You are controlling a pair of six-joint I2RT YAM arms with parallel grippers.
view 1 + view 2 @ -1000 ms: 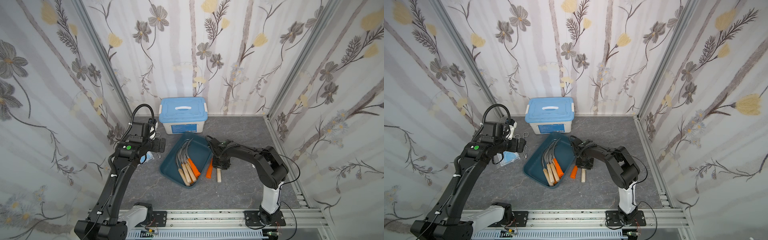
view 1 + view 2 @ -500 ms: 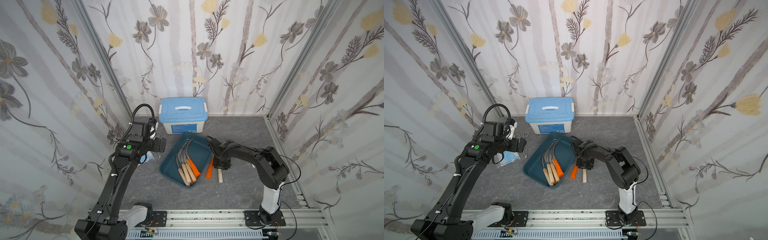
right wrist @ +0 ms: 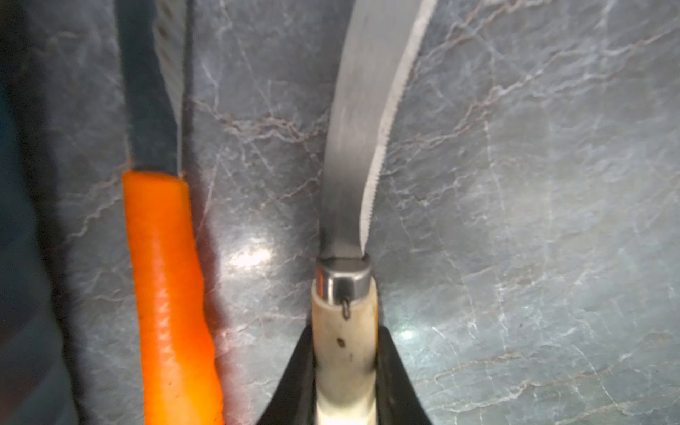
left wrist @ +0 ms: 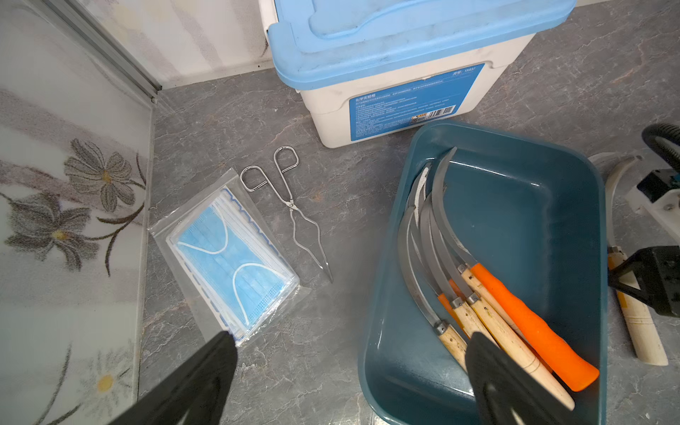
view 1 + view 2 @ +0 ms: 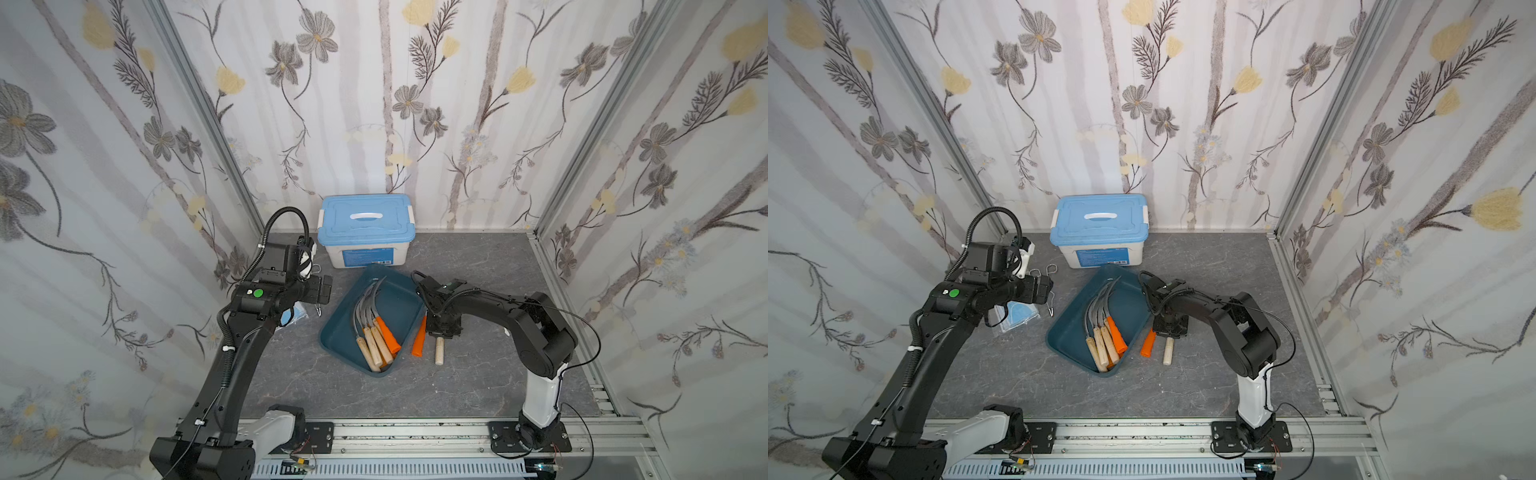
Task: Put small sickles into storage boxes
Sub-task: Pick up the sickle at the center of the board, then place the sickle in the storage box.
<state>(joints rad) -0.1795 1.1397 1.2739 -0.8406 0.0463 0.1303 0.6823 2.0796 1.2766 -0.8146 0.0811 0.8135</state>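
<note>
Since my right end effector [image 3: 346,353] clamps the wooden-handled sickle [image 3: 344,220] by its stiff handle, I expect a rigid, blade-heavy lift.

1. A robot test cell in a lab, dressed up to look like a room.
2. Floral wallpaper panels [image 5: 374,104] sit in bare aluminium posts [image 5: 203,112].
3. The grey marble-look surface [image 5: 478,257] ends at an aluminium rail [image 5: 415,434], where the left arm [image 5: 232,365] and right arm [image 5: 540,386] are mounted.
</note>
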